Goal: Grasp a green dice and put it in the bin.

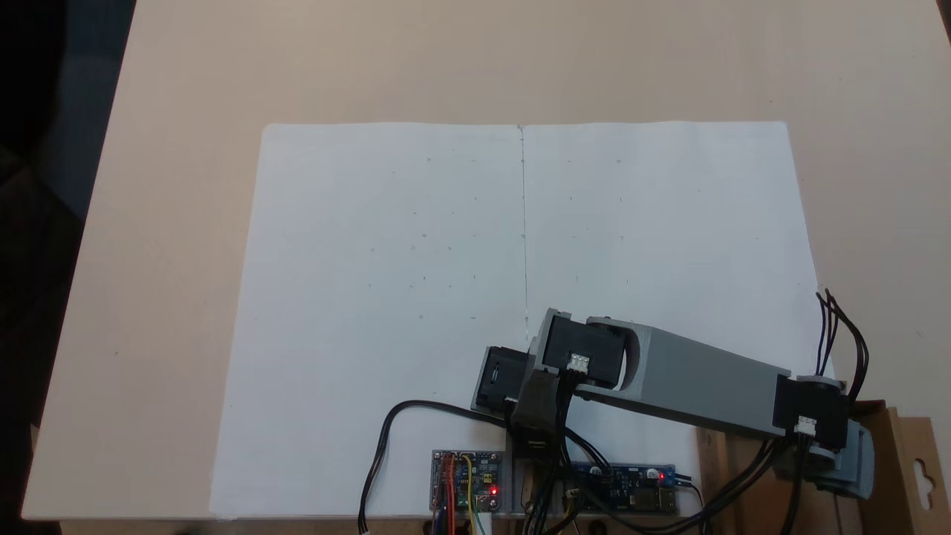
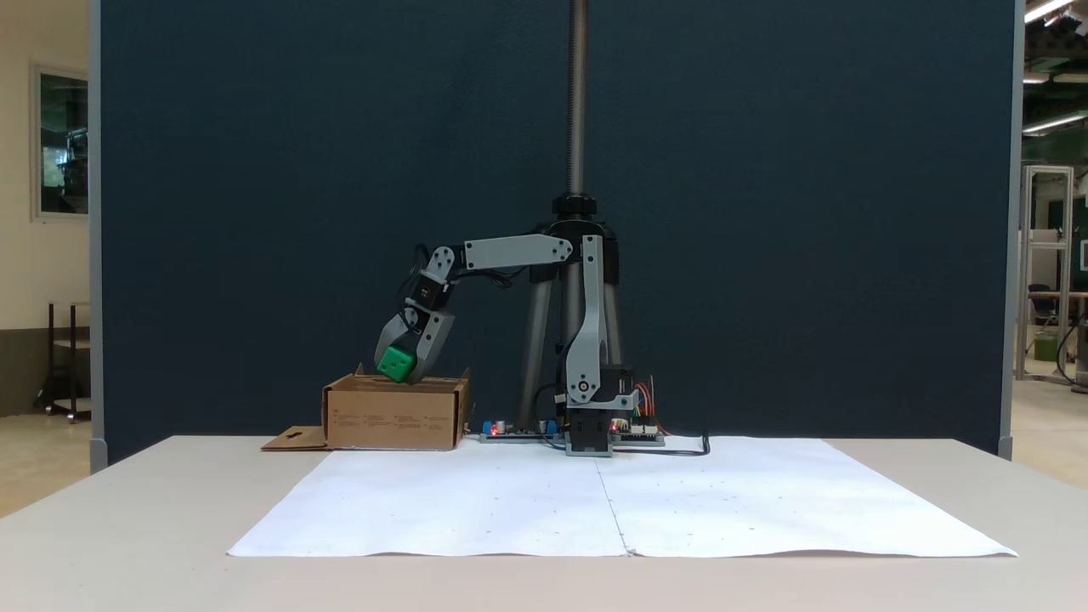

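While my tool (image 2: 399, 367) clamps the green dice (image 2: 396, 364) above the bin (image 2: 395, 414), releasing toward nine o'clock risks clipping its wall.

Small print on the bin (image 2: 395, 416) front wall is too tiny to read

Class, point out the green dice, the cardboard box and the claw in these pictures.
green dice (image 2: 396, 364), side-on fixed view, its front face.
cardboard box (image 2: 391, 418), side-on fixed view, its front wall.
claw (image 2: 403, 371), side-on fixed view, between the tips gripping the dice.
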